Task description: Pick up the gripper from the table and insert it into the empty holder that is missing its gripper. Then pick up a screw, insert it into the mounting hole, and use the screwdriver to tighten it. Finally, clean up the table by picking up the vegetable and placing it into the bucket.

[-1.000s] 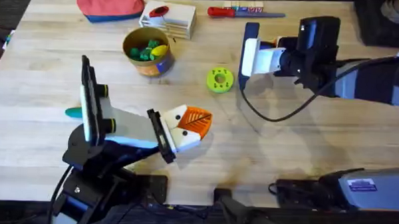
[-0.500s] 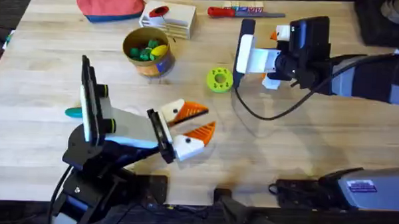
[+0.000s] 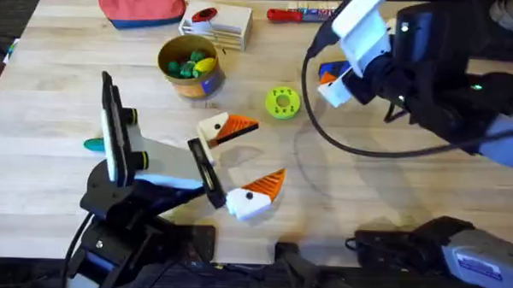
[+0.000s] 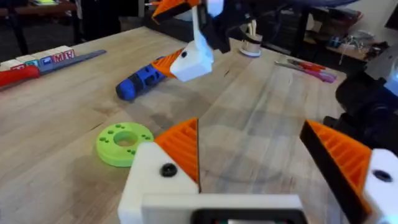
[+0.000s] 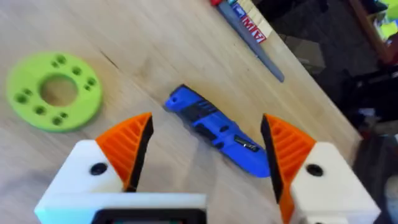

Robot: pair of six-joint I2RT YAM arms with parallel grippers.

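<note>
Far left, midway between the near and far edges of the tabletop (image 3: 391,200): teal-green vegetable (image 3: 95,143) lies flat, half hidden behind the left arm. Bucket (image 3: 189,66) stands left of center toward the far side, green and yellow toys inside. Red pouch (image 3: 141,5) at the far left edge, a white stand with a red piece on it just right of it. Left tool (image 3: 241,164) sits center-near, jaws wide, nothing between them; both fingers carry orange tips on white mounts. Lime-green disc (image 3: 283,102) lies on the wood right of the bucket, just beyond the left tool. Red-handled file (image 3: 288,15) lies along the far edge. Right tool (image 5: 205,155) hangs above the far right of the tabletop, jaws wide and empty, straddling the blue utility knife from above without touching it. The blue utility knife lies flat on the wood, right of the disc. Can't tell from these views where the loose orange gripper or the bare holder are.
</note>
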